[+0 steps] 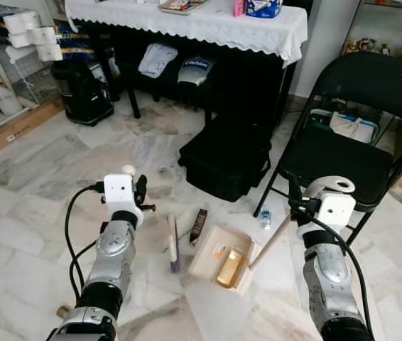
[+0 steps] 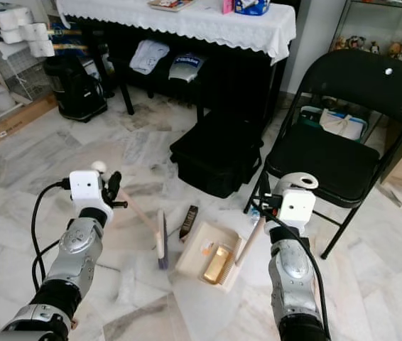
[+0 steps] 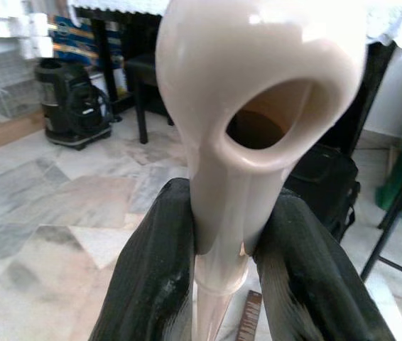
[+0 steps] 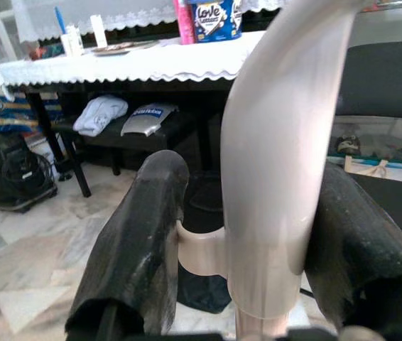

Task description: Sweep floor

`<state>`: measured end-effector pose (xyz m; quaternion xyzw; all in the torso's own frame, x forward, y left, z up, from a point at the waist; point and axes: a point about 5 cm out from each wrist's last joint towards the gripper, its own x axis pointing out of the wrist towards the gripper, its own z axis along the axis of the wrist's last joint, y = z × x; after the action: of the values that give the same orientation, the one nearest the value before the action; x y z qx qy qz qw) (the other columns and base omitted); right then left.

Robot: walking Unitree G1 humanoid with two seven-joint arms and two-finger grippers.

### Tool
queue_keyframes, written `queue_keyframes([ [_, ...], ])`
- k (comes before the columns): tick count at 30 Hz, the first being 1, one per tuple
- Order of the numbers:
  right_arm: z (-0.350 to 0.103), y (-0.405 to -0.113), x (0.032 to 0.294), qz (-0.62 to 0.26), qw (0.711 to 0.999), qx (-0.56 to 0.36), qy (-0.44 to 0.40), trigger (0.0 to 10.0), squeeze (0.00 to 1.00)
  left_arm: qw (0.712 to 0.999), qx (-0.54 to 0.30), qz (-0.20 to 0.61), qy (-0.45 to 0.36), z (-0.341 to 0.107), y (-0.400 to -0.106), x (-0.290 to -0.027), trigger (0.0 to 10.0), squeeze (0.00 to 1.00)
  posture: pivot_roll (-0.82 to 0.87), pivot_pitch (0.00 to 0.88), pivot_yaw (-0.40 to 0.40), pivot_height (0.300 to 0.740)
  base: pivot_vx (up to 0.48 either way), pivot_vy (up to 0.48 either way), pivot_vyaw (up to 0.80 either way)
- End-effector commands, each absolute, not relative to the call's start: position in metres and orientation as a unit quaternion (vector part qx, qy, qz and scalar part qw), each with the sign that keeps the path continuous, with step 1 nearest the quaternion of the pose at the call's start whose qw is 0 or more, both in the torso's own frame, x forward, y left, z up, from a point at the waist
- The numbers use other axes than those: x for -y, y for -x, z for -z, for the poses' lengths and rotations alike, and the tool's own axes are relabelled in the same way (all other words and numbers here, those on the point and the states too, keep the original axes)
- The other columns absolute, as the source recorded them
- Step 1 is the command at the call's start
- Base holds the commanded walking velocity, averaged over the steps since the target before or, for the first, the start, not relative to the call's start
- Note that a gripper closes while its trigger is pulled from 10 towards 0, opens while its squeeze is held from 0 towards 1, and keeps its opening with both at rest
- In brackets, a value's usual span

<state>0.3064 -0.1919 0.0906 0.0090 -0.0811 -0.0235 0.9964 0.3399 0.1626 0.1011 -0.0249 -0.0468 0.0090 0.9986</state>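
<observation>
My left gripper (image 1: 139, 192) is shut on the cream handle (image 3: 258, 85) of a small broom. Its head (image 1: 173, 245), with purple bristles, rests on the marble floor to the left of the dustpan. My right gripper (image 1: 297, 204) is shut on the long cream handle (image 4: 272, 142) of the dustpan (image 1: 215, 273). The pan sits flat on the floor between my arms. Inside it lie a gold-coloured block (image 1: 230, 268) and a small orange scrap (image 1: 218, 251). A dark brown bar (image 1: 198, 226) lies on the floor between broom and pan, and a small blue item (image 1: 265, 219) sits beyond the pan.
A black folding chair (image 1: 350, 163) stands close on my right, its legs beside the dustpan handle. A black case (image 1: 226, 160) lies just ahead, in front of a table with a white lace cloth (image 1: 208, 25). A black appliance (image 1: 84, 89) and shelving stand at far left. Open marble floor stretches left.
</observation>
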Motion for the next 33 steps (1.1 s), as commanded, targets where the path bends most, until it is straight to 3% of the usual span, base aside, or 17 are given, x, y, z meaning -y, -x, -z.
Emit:
queue_keyframes([
  [1,-0.103,-0.309,0.194,0.026,0.993,0.114,-0.013,10.0,0.00,0.996,0.083,-0.023,0.027,-0.111,-0.339,-0.171,10.0,0.00,-0.02,0.000,0.012,0.740,0.000,0.000,0.00],
  [13,-0.097,-0.309,0.180,0.015,0.994,0.105,-0.023,10.0,0.00,0.995,0.086,-0.051,0.005,-0.104,-0.324,-0.194,10.0,0.00,0.05,0.000,-0.021,0.740,0.000,0.000,0.08],
  [25,-0.098,-0.320,0.162,-0.025,0.994,0.096,-0.047,10.0,0.00,0.986,0.106,-0.126,-0.030,-0.111,-0.300,-0.240,10.0,0.00,0.17,0.000,-0.084,0.740,0.000,0.000,0.79],
  [33,-0.104,-0.327,0.175,-0.006,0.993,0.101,-0.056,10.0,0.00,0.988,0.102,-0.112,-0.022,-0.111,-0.306,-0.227,10.0,0.00,0.16,0.000,-0.053,0.740,0.000,0.000,0.80],
])
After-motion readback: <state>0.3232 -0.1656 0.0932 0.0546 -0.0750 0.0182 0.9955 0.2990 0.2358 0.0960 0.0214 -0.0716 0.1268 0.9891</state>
